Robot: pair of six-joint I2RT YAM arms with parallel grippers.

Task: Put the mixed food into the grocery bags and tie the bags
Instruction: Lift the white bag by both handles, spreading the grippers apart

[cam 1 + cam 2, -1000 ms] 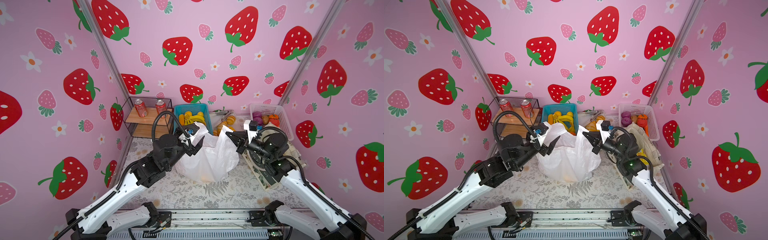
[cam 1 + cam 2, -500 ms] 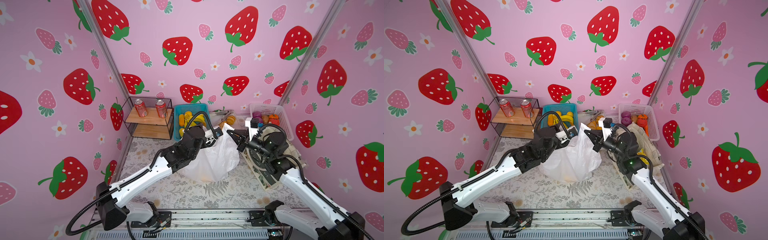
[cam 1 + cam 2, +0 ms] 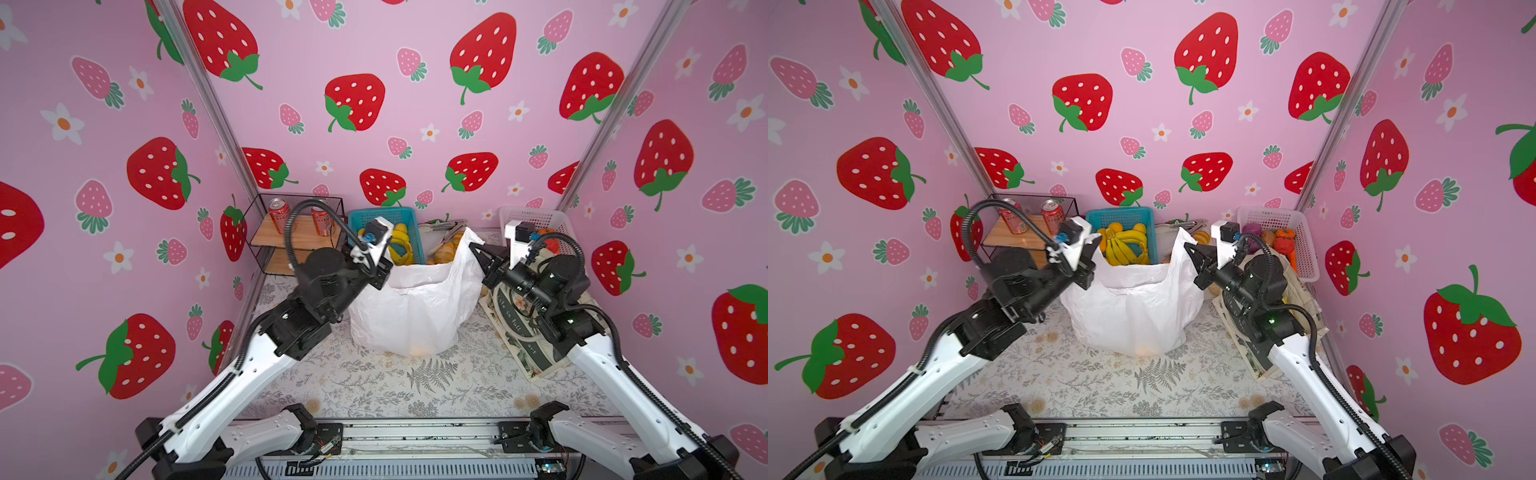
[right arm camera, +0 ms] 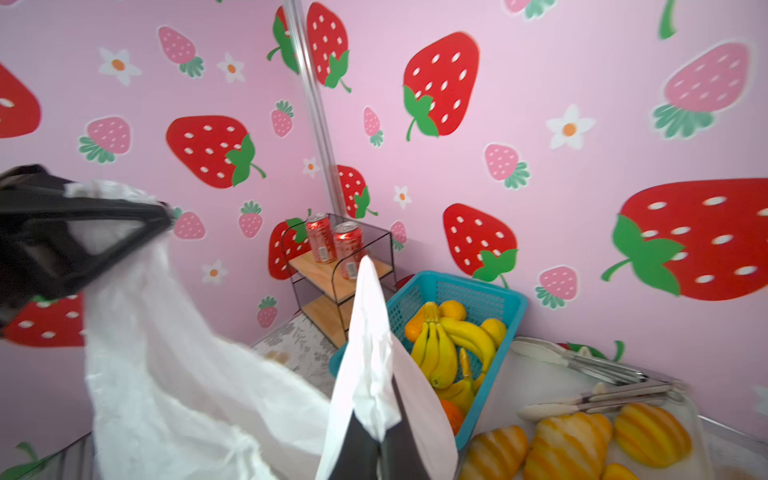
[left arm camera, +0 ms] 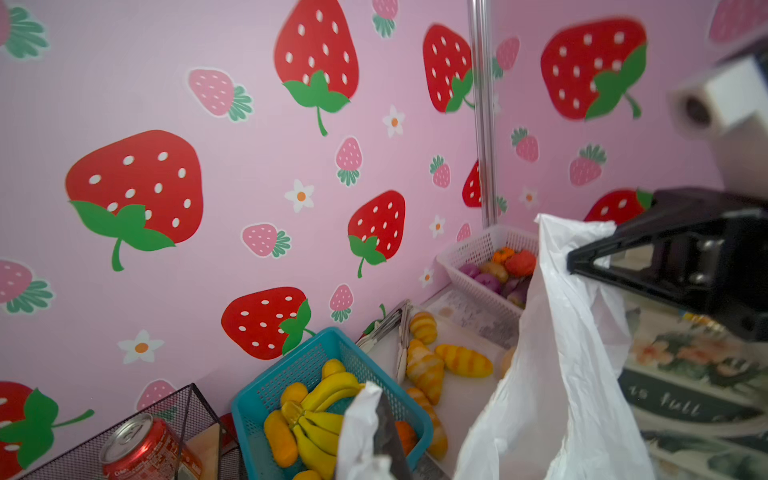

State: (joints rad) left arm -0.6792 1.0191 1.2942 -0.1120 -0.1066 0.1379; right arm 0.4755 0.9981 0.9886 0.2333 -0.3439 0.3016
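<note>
- Left end effector [image 5: 376,419] is pressed together on 1 handle of the white plastic bag [image 3: 415,307]. The right end effector [image 3: 478,251] is pinching the other handle, so the bag's mouth is stretched between them.
- Bag stands mid worktop [image 3: 374,386], with something orange showing through near its bottom.
- Behind it: teal basket [image 3: 1121,218] of bananas [image 3: 1125,247], tray [image 4: 511,382] with croissant rolls [image 4: 569,444] and tongs [image 4: 602,370], and a white basket [image 3: 1308,257] of purple onions and orange veg.
- Wire shelf [image 3: 1021,239] holds 2 red cans [image 3: 1052,218], labels too blurry to read.
- Canvas tote [image 3: 515,332] lies flat under the right arm, and its dark band reads "is full".
</note>
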